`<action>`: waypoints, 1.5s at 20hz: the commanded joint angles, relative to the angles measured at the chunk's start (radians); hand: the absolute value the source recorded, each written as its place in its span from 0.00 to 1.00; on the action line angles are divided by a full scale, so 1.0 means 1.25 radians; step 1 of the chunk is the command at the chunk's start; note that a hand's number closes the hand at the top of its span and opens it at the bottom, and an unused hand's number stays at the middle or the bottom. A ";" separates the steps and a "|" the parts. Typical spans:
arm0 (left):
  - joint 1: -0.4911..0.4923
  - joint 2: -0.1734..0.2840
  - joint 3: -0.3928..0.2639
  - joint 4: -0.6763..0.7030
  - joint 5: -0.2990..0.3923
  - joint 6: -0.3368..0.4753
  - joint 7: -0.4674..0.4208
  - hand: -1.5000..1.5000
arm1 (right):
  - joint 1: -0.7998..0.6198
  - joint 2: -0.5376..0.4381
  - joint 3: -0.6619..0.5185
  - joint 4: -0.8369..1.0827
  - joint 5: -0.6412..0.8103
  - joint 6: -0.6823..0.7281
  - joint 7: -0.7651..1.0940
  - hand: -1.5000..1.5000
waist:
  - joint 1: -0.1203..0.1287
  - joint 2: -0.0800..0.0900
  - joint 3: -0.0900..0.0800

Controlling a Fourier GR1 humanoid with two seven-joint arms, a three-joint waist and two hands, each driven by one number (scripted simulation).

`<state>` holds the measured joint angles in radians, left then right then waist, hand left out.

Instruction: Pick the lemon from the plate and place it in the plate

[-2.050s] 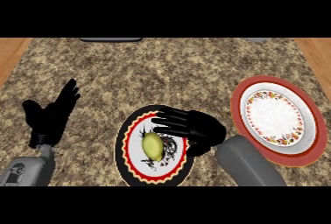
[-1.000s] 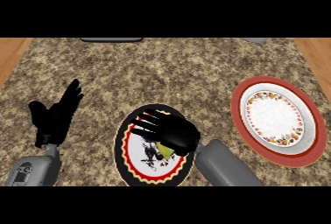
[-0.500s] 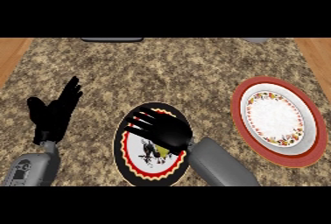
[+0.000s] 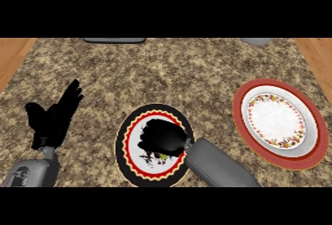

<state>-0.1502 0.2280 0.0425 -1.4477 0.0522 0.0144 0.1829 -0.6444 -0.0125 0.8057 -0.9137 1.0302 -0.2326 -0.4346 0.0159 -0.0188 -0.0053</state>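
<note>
The right hand (image 4: pixel 162 137) lies over the middle of the dark plate (image 4: pixel 130 132), palm down, its fingers curled into a tight bunch. A small patch of yellow shows at the hand's lower edge, next to the wrist: this is the lemon (image 4: pixel 163 155), almost wholly hidden under the curled fingers, which close round it. The lemon is thus over the dark plate's white centre, inside the red, scalloped ring; whether it rests on the plate or is raised off it cannot be told from this view. The grey forearm runs from the hand down and to the right, crossing the plate's lower right rim. The left hand (image 4: pixel 55 116) rests at the left of the counter (image 4: pixel 182 66), well apart from the dark plate, fingers straight and pointing up, thumb spread out to the side; it touches nothing and holds nothing. The red plate (image 4: pixel 243 105) stands at the right, near the counter's edge and apart from the dark plate, with a white centre and a patterned band inside its broad red rim; nothing lies on it.
</note>
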 commanded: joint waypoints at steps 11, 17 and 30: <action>-0.020 0.005 0.043 0.030 0.001 0.016 0.000 0.50 | 0.242 -0.070 -0.047 -0.092 -0.059 -0.043 0.117 1.00 | -0.048 0.008 0.004; 0.013 0.021 0.062 0.033 0.000 0.017 -0.009 0.50 | 0.381 -0.131 -0.112 -0.397 -0.091 -0.019 0.291 1.00 | -0.076 -0.004 0.002; 0.022 0.019 0.043 -0.017 0.016 -0.024 0.012 0.50 | 0.633 -0.311 -0.378 -0.928 -0.207 -0.031 0.472 1.00 | -0.028 0.012 0.004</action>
<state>-0.1161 0.2373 0.0911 -1.4528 0.0556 0.0106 0.1784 0.0559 -0.3347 0.4472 -1.9488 0.8761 -0.2934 0.1350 -0.0359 -0.0101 -0.0010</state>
